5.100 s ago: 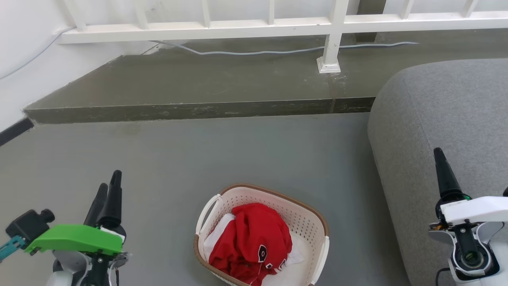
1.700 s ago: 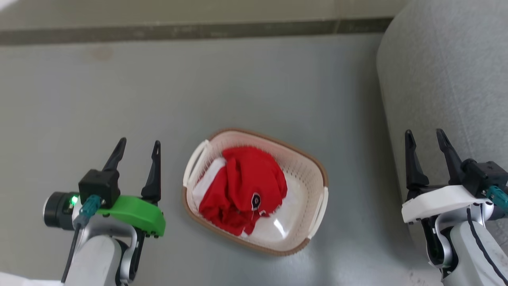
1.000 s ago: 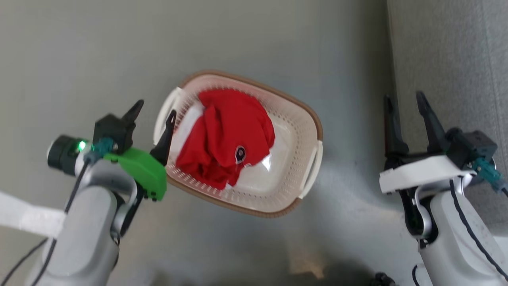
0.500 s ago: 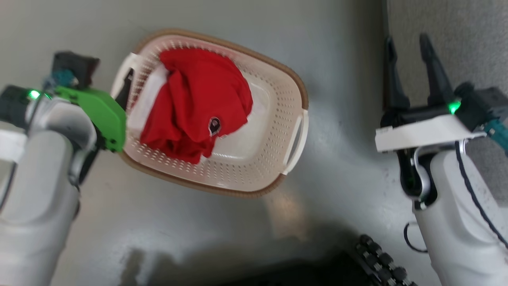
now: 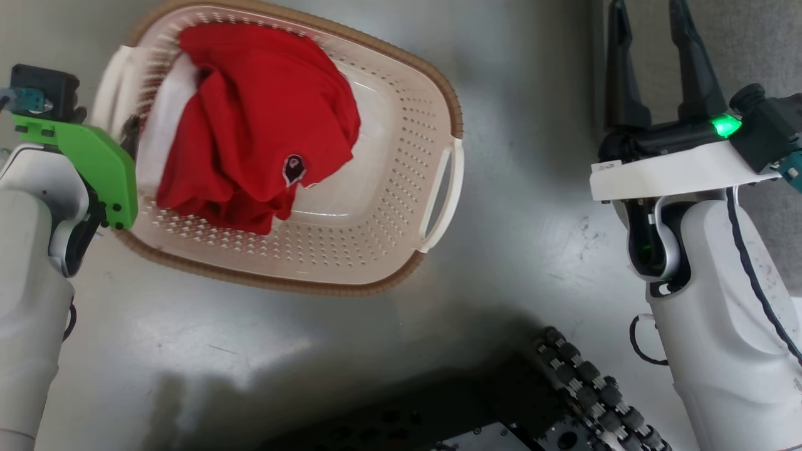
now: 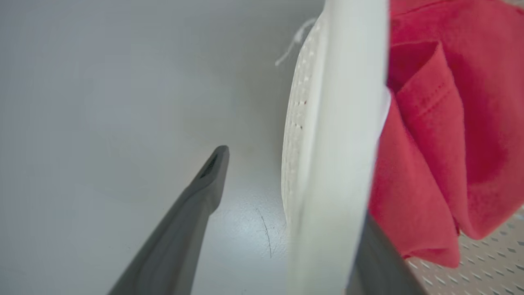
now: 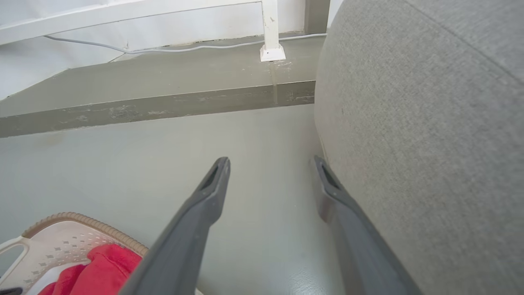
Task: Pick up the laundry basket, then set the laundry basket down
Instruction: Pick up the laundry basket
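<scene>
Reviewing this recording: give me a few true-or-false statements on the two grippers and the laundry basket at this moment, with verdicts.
1. The left gripper has its fingers on either side of the white handle of the laundry basket. True.
2. The right gripper is shut on the basket's other handle. False: it is open, apart from the basket, beside the grey sofa.
3. A red garment lies in the basket. True.
4. The basket stands on the sofa. False: it is on the floor.
</scene>
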